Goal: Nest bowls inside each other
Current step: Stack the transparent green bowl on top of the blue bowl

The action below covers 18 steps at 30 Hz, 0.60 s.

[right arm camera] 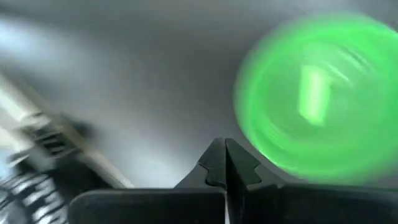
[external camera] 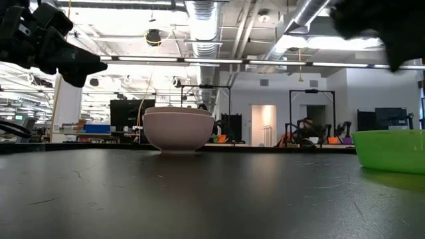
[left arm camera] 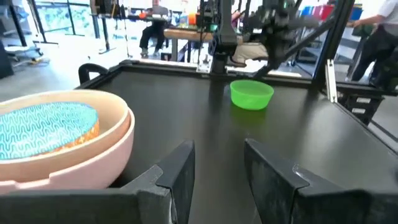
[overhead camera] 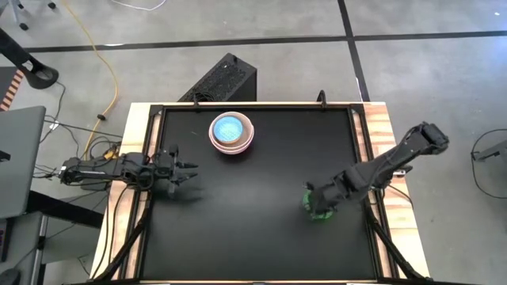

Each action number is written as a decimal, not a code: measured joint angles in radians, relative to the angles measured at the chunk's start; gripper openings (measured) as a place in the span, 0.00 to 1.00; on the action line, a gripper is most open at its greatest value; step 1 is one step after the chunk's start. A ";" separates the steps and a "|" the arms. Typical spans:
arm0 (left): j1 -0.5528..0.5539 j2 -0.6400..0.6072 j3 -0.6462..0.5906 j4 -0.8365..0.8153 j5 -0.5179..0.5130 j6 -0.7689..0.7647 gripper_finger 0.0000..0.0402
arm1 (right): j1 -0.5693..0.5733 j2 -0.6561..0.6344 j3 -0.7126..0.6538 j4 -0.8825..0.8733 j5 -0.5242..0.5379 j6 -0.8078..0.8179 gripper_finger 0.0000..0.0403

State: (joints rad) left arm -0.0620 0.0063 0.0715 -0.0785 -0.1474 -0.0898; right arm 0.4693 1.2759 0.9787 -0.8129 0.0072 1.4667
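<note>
Bowls: high – round plastic stack (overhead camera: pixel 231 132) sitting far-centre, light blue one innermost; right gripper (overhead camera: pixel 317 202) hovering over bright green plastic bowl (overhead camera: pixel 320 210) | low – green bowl resting on black table (external camera: pixel 199 199) | left wrist – left gripper (left arm camera: pixel 217 168) gaping, empty | right wrist – fingers pinched together, holding nothing; risk: closed tips nudging green bowl away.

Matt black table top (overhead camera: pixel 261 229), faintly scuffed, edged with bare pale wood (overhead camera: pixel 379 131). Smooth, slightly glossy plastic in the green bowl (left arm camera: pixel 251 95). Satin plastic in the pink bowl (left arm camera: pixel 93 163) and the beige bowl (left arm camera: pixel 115 119) nested within; a wavy pattern on the blue bowl (left arm camera: pixel 43 127). Matt dark plastic on the left gripper (left arm camera: pixel 217 177) fingers (left arm camera: pixel 177 177).
</note>
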 joint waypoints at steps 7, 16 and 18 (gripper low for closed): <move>0.000 0.000 0.001 0.014 0.001 -0.002 0.32 | 0.097 0.012 0.000 -0.247 0.021 0.306 0.08; 0.000 0.000 0.002 0.015 0.004 -0.028 0.32 | 0.104 0.013 -0.010 -0.402 0.074 0.342 0.32; 0.000 0.000 0.003 0.015 0.009 -0.029 0.32 | 0.099 0.013 -0.041 -0.363 0.074 0.342 0.39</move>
State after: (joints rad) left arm -0.0620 0.0063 0.0742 -0.0631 -0.1379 -0.1185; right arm 0.5678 1.2884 0.9381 -1.1763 0.0811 1.8084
